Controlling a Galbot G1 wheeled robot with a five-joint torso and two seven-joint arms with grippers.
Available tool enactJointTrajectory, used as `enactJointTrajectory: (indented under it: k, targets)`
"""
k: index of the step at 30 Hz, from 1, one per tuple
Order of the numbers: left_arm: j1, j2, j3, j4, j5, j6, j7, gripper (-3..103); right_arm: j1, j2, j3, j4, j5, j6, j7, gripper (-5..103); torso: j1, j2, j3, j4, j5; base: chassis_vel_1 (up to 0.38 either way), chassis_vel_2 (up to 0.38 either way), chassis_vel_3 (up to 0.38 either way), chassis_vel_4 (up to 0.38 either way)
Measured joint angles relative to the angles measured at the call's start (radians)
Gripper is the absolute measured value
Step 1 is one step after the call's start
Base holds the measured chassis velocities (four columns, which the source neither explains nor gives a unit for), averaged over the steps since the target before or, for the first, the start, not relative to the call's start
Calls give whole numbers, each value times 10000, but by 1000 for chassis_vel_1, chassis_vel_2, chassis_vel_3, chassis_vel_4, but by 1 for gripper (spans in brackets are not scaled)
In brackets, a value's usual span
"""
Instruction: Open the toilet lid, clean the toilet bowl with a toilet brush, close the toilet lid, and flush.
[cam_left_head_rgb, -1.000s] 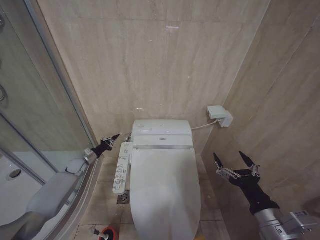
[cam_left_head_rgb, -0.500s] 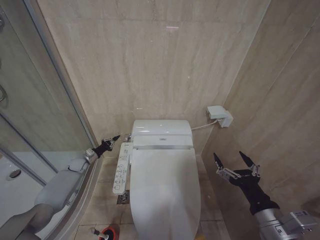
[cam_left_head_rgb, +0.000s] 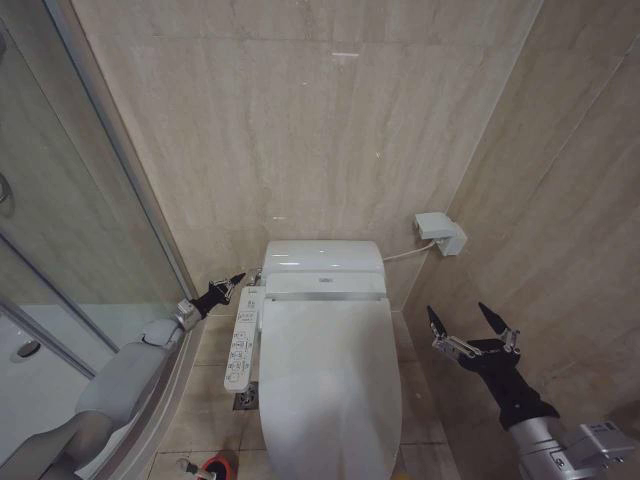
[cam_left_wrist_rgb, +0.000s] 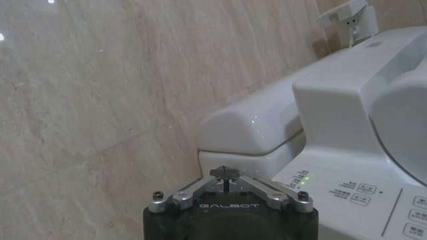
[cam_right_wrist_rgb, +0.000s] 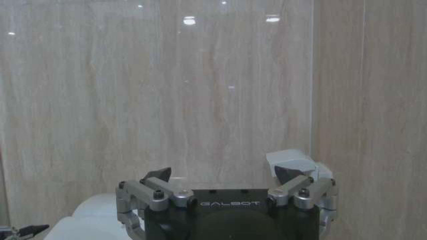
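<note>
- The toilet lid (cam_left_head_rgb: 330, 385) is down flat and covers the bowl.
- The white box part of the toilet (cam_left_head_rgb: 323, 268) sits behind the lid, against the tan wall (cam_left_head_rgb: 300, 130).
- A long button panel (cam_left_head_rgb: 240, 345) sticks out just beside the lid, on the robot's left.
- The left gripper (cam_left_head_rgb: 228, 284) is near the back corner of the toilet, just above the button panel. Its fingers are pressed together at the tips.
- The left wrist view shows the left gripper (cam_left_wrist_rgb: 225, 173) close up, just beside the box part and the button panel (cam_left_wrist_rgb: 373, 200), with a small green light on.
- The right gripper (cam_left_head_rgb: 463, 318) hangs in the air on the other side of the toilet, near the side wall. Its fingers are wide apart and hold nothing.
- A small white wall box (cam_left_head_rgb: 441, 231) with a cord is on the side wall near the toilet, on the right gripper's side.
- A red cup (cam_left_head_rgb: 217, 467) sits on the floor next to the toilet, below the button panel.
- A glass shower door (cam_left_head_rgb: 70, 230) stands past the left gripper, away from the toilet.
</note>
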Motion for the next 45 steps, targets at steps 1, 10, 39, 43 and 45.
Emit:
enactJointTrajectory:
  k: [1, 10, 39, 43, 45]
  targets:
    - [-6, -9, 0, 4, 2, 3, 17, 0, 0, 0, 0, 0, 0, 0, 0, 100, 0, 0, 0, 1, 0, 0, 0, 0, 0]
    - [-57, -30, 0, 10, 8, 23, 150, 0, 0, 0, 0, 0, 0, 0, 0, 100, 0, 0, 0, 0, 0, 0, 0, 0, 0]
    - [48, -17, -76, -2, -67, 155, 536, 0, 0, 0, 0, 0, 0, 0, 0, 100, 0, 0, 0, 1, 0, -3, 6, 6, -5]
    - [27, -59, -77, 69, -67, 153, 549, 0, 0, -1, 0, 0, 0, 0, 0, 100, 0, 0, 0, 0, -1, 0, 0, 0, 0]
    - [8, -73, -76, 103, -67, 151, 563, 0, 0, 0, 0, 0, 0, 0, 0, 100, 0, 0, 0, 0, 0, 0, 0, 0, 0]
